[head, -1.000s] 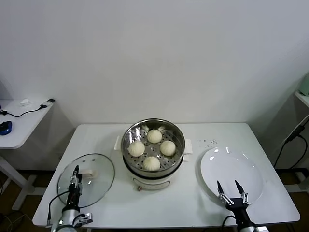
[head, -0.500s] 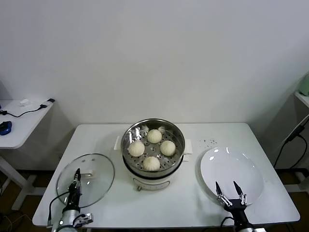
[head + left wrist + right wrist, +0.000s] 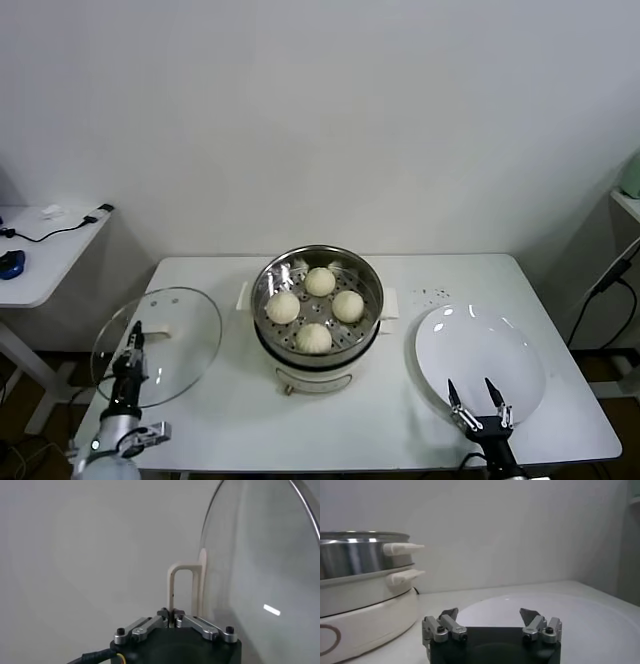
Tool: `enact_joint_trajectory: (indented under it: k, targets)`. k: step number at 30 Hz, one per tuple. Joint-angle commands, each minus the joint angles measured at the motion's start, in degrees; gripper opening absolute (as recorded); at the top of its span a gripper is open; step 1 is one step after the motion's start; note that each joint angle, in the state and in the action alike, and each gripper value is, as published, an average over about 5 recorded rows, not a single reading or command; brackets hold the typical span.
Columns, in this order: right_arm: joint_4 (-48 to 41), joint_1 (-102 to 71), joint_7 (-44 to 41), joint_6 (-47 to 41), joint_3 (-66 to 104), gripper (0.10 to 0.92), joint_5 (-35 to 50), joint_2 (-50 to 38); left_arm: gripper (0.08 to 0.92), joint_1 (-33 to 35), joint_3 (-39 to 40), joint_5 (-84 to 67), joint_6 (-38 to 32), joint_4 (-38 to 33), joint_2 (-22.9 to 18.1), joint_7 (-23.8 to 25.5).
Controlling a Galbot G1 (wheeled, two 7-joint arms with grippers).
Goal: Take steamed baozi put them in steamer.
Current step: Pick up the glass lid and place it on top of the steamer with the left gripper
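The left end effector (image 3: pixel 134 335) sits at the near left corner of the tabletop (image 3: pixel 230 420), its arm rising from below with the wrist pointing up and away. Its fingers are pressed together, pinching the white handle (image 3: pixel 183 592) of the glass lid (image 3: pixel 157 346), which is lifted off the table and held roughly flat (in the left wrist view, rolled sideways, the glass appears beside the handle). The right end effector (image 3: pixel 477 396) hangs over the near rim of the white plate (image 3: pixel 490 345), its two dark fingertips spread wide with nothing between them. The steamer (image 3: pixel 317 315) stands at the centre of the tabletop, uncovered, and the four steamed baozi (image 3: pixel 315 309) lie on its perforated tray, close together in a diamond.
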Motion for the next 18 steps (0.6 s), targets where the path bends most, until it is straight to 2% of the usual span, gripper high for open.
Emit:
enact_joint_trajectory:
  k: [1, 4, 7, 18]
  targets:
    - [1.0, -0.6, 1.2, -0.9, 0.1, 0.823, -1.9, 0.2, 0.139, 1.1, -1.2, -11.8, 9.7, -21.6, 13.1, 19.2]
    - [1.2, -0.7, 2.6, -2.1, 0.5, 0.823, -4.4, 0.7, 0.139, -0.8, 1.3, -12.2, 16.5, -27.3, 14.5, 25.9]
    - [1.6, -0.8, 3.5, -2.8, 0.8, 0.823, -5.1, 0.8, 0.139, -3.0, 6.5, -10.8, 22.1, -31.4, 13.9, 30.5]
    - [1.6, -1.3, 4.9, -2.3, 0.8, 0.823, -6.1, 1.4, 0.139, -11.8, 27.3, 4.9, 33.4, -31.4, 4.9, 36.0]
